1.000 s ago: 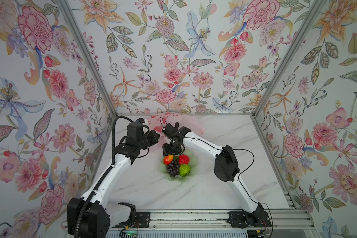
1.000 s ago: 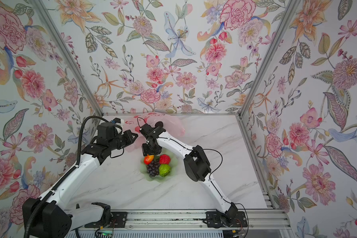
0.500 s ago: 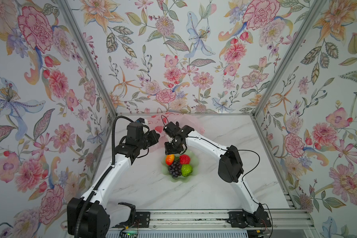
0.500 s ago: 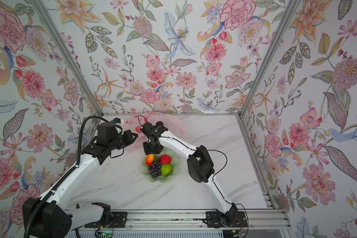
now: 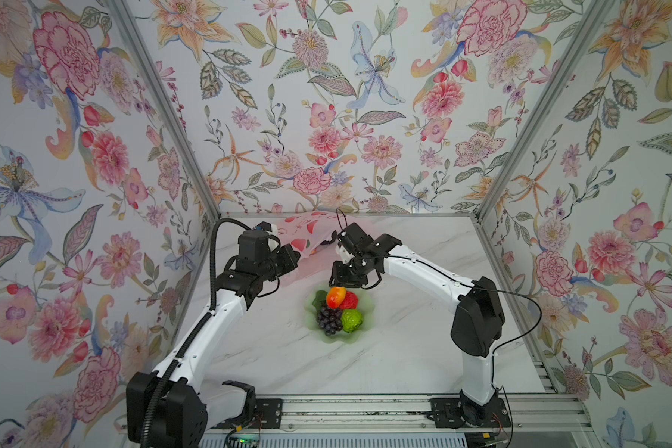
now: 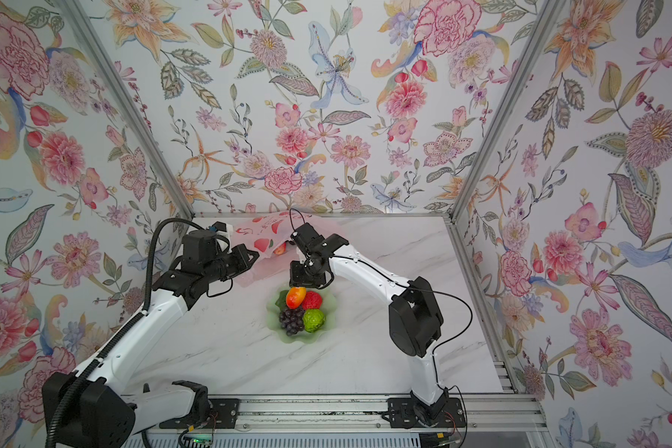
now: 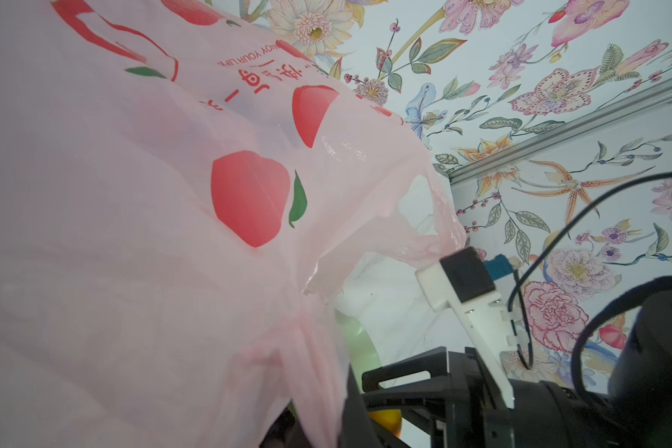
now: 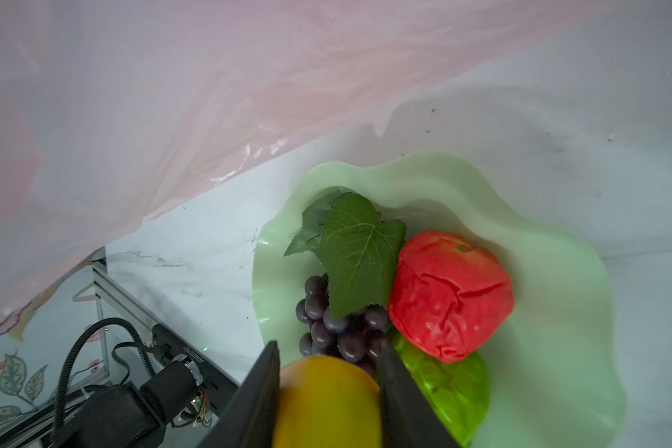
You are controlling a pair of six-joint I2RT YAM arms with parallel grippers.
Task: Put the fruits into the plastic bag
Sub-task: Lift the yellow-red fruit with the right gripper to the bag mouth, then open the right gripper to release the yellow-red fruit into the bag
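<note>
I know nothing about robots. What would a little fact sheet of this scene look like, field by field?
Left arm: left gripper shut on the plastic bag, holding it up
Right arm: right gripper closed on the mango
Dish: pale green dish on the marble table
Fruit in dish: grapes, red fruit, bumpy green fruit

Right hand [image 8: 328, 358] gripping mango [image 8: 326, 407], grapes [image 8: 340, 333] just beside

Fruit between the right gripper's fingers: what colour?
The mango is orange-yellow with red; best in a top view.
</note>
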